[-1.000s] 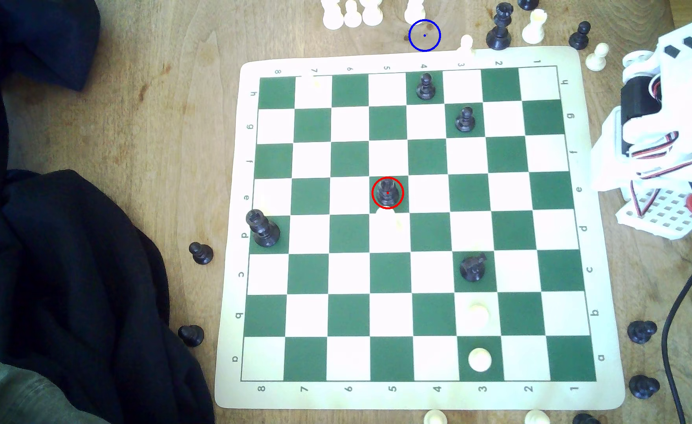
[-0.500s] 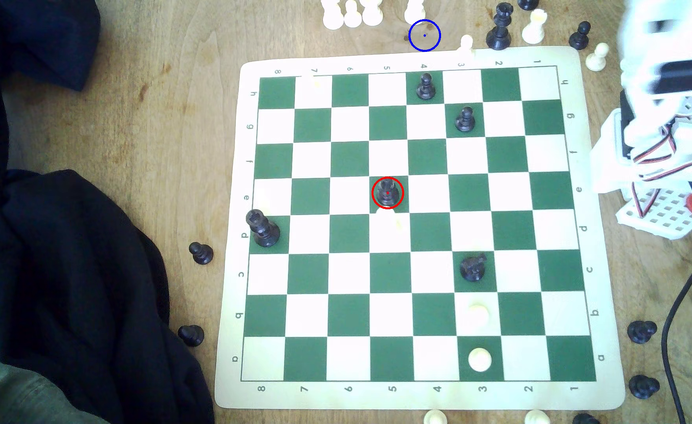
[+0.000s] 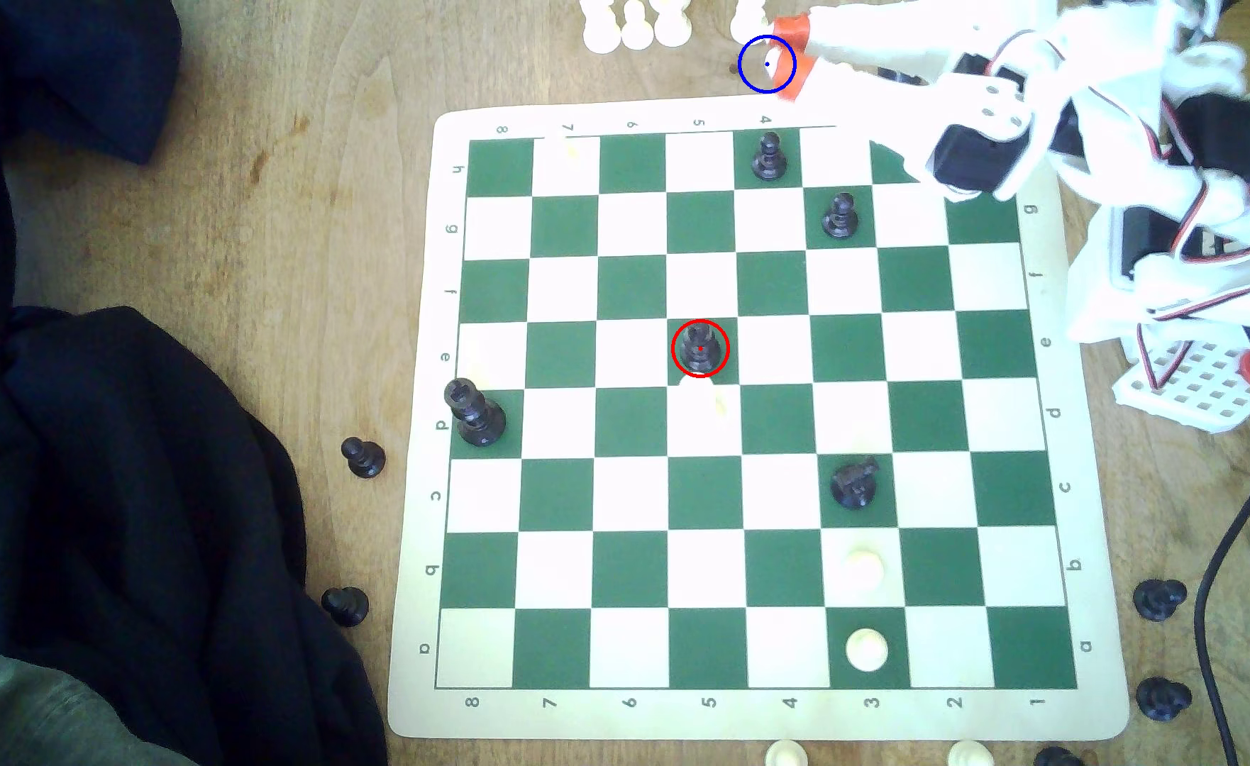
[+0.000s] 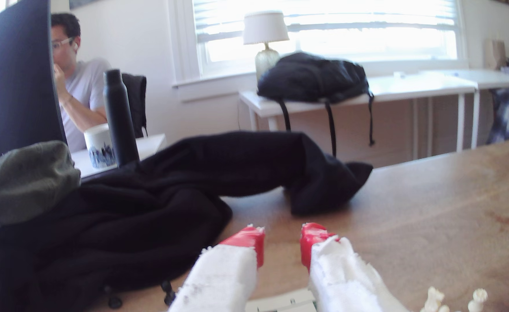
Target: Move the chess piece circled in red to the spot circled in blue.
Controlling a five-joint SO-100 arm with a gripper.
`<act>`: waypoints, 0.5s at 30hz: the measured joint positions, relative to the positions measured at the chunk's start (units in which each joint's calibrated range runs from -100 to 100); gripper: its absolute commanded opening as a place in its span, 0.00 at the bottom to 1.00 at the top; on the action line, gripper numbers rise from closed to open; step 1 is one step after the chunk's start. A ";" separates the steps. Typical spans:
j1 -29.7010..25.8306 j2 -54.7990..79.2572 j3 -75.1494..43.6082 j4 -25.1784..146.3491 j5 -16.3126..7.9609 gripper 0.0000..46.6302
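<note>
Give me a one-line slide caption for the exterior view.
Open, empty gripper over the blue-circled spot beyond the chessboard, red-circled black chess piece untouched mid-board.

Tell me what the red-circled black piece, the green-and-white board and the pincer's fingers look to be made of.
The black chess piece: likely moulded plastic, with a dull sheen.
The green-and-white chessboard mat: seemingly flexible vinyl, lying flat with rounded corners and printed squares.
The white fingers of the pincer: apparently 3D-printed plastic, with rough, frayed edges and red, tape-like tips.
</note>
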 measured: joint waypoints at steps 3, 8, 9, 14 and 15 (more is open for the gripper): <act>0.74 2.26 -6.15 13.15 -0.05 0.19; 0.74 9.97 -11.93 27.89 0.44 0.40; 0.74 11.31 -12.02 28.76 0.73 0.41; -0.07 19.94 -11.93 31.63 4.40 0.42; -0.74 20.78 -11.93 31.95 4.79 0.42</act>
